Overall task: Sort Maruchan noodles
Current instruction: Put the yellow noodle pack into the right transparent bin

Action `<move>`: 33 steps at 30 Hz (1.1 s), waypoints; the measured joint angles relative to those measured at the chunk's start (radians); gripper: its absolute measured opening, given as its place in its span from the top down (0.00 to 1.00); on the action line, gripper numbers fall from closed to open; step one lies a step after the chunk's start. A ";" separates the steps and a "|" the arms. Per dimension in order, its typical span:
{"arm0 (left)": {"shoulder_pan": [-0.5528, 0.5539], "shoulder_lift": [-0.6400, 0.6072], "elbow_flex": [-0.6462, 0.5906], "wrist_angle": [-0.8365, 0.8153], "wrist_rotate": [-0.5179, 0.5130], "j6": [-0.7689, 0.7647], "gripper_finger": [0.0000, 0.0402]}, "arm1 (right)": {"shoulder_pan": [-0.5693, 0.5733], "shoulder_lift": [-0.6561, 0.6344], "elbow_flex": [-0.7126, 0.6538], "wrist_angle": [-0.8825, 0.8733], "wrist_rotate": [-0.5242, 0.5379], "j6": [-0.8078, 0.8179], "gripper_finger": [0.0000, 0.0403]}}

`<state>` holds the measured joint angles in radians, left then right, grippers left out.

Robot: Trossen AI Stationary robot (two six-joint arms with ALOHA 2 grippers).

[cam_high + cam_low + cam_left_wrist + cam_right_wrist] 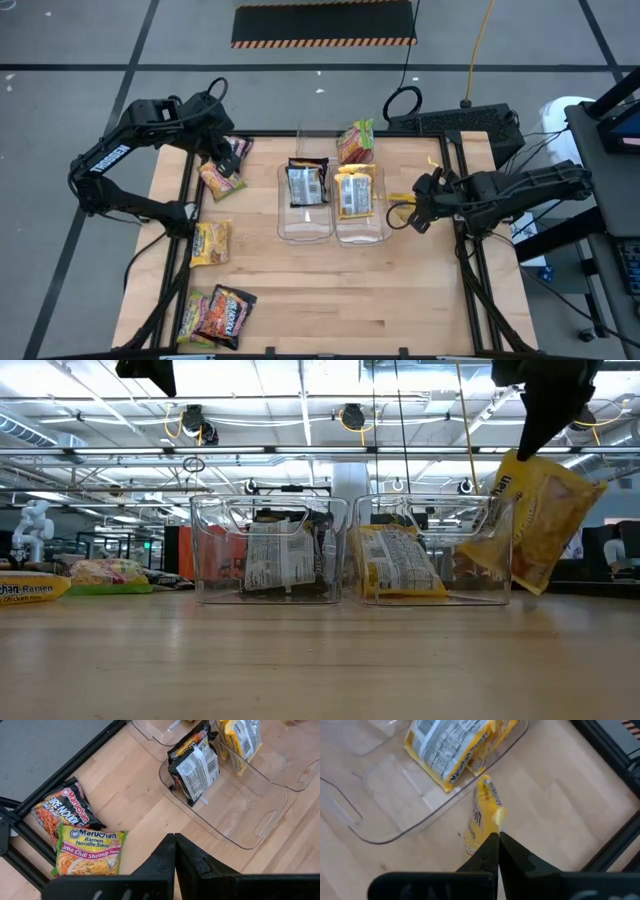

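— Two packets read clearly: "Maruchan Ramen Noodle Soup, Lime Chili Shrimp" (pixel 89 851) and a dark "Fire" noodle packet (pixel 64 812), touching on the worktop (pixel 400 290).
— End effectors?
— Right end effector (pixel 494 836) is clamped on a yellow packet (pixel 482 816) beside the right-hand bin (pixel 362 232). Left end effector (pixel 174 840) is pinched together, empty.

Two matte black jointed arms, white lettering on the left arm (pixel 110 158), black cables trailing.

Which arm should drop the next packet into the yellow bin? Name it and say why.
Right. Its end effector is shut on a yellow Maruchan packet, hanging just beside the bin of yellow packets. The left end effector is shut, empty, over loose packets at the table's far-left corner.
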<state>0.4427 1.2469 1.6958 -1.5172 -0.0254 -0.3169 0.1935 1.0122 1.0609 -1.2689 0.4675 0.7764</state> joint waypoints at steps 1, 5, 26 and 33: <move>0.000 0.000 0.000 0.000 0.000 0.000 0.98 | -0.003 0.000 0.007 -0.002 0.009 -0.004 1.00; 0.000 0.000 0.000 0.000 0.000 0.000 0.98 | -0.022 0.000 0.039 -0.004 0.055 -0.047 1.00; 0.000 0.000 0.000 0.000 0.000 0.003 0.98 | -0.202 0.011 0.173 0.370 -0.002 -0.567 1.00; 0.000 0.000 0.000 0.000 0.000 0.003 0.98 | -0.221 0.109 0.173 0.444 -0.157 -0.659 1.00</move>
<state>0.4423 1.2470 1.6958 -1.5173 -0.0253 -0.3138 -0.0271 1.1214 1.2339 -0.8248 0.3104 0.1173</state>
